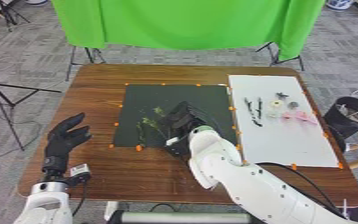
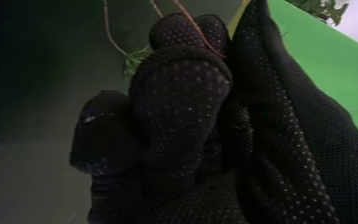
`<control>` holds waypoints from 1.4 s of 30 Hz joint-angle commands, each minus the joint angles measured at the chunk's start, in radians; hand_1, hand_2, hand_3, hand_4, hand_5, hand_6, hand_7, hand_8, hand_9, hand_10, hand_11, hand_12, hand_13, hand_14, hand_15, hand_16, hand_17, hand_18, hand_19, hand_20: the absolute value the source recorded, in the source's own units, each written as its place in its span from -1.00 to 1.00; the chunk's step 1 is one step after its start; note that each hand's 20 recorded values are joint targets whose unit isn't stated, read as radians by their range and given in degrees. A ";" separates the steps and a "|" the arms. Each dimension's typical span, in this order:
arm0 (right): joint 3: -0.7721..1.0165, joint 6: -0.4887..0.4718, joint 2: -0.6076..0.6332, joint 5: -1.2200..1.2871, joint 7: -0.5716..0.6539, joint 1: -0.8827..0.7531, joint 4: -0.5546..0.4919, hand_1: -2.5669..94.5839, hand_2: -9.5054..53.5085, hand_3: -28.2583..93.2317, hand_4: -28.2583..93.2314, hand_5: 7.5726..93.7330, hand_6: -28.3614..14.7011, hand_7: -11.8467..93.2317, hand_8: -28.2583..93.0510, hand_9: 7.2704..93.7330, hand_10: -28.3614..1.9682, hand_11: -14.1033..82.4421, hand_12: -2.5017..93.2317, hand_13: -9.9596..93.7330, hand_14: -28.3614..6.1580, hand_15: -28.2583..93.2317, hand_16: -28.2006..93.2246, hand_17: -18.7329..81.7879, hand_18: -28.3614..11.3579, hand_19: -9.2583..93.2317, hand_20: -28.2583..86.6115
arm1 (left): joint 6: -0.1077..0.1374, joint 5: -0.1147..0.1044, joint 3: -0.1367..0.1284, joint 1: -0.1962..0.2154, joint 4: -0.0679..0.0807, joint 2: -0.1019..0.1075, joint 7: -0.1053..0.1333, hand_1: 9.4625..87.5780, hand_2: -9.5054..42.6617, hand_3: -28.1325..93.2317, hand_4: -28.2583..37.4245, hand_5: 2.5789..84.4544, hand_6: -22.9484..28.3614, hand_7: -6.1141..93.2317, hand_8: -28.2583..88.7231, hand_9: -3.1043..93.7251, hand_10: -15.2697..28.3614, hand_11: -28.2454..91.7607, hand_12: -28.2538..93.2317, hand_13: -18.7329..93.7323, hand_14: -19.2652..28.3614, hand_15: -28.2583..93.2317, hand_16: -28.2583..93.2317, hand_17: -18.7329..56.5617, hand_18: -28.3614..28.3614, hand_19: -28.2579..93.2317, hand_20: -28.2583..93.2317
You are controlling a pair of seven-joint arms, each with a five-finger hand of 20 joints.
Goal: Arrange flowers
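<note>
Head view: right hand [image 1: 182, 117] over dark mat [image 1: 144, 95]. Green stems [image 1: 141, 134] on mat, to the left of right hand. Left hand [image 1: 62, 141] open above worktop [image 1: 104, 170], left of mat. White board [image 1: 286, 145] right of mat; on it, dark sprigs [image 1: 251, 111], pink flowers [image 1: 300, 116]. Bin [image 1: 348, 120] at worktop's right. Green cloth [image 1: 189, 25] beyond far edge.

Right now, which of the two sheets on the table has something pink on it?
The white sheet, at the robot's right; the dark sheet doesn't.
</note>
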 commanded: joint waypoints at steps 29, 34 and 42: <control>0.008 -0.011 0.011 -0.005 -0.001 -0.003 0.007 0.15 -1.00 0.41 -0.70 0.66 0.00 -0.40 -0.22 0.96 -0.10 -0.12 -0.53 1.00 0.42 0.25 -0.25 0.89 0.10 0.67 -0.01 | -0.026 0.006 0.007 -0.007 0.008 -0.010 -0.014 0.11 -1.00 0.59 -0.43 -0.07 -0.10 -0.40 -0.71 -0.32 0.10 -0.15 -0.36 -0.03 0.36 -0.07 -0.56 -0.05 0.45 -0.08 -0.07; 0.010 -0.020 0.015 -0.006 -0.001 -0.004 0.007 0.10 -1.00 0.40 -0.68 0.64 0.02 -0.41 -0.23 0.94 -0.10 -0.12 -0.53 1.00 0.40 0.23 -0.24 0.88 0.10 0.66 -0.01 | -0.026 0.005 0.005 -0.005 0.009 -0.010 -0.010 0.11 -1.00 0.58 -0.43 -0.07 -0.10 -0.40 -0.71 -0.32 0.10 -0.15 -0.36 -0.03 0.36 -0.07 -0.56 -0.05 0.45 -0.08 -0.07; 0.010 -0.039 0.021 -0.010 -0.006 -0.005 0.005 -0.01 -1.00 0.46 -0.67 0.57 0.05 -0.41 -0.29 0.91 -0.11 -0.12 -0.53 1.00 0.38 0.19 -0.22 0.87 0.10 0.64 0.00 | -0.029 0.008 0.004 -0.004 0.008 -0.013 -0.013 0.10 -1.00 0.57 -0.42 -0.07 -0.10 -0.41 -0.71 -0.31 0.11 -0.16 -0.36 -0.03 0.36 -0.08 -0.55 -0.05 0.45 -0.08 -0.07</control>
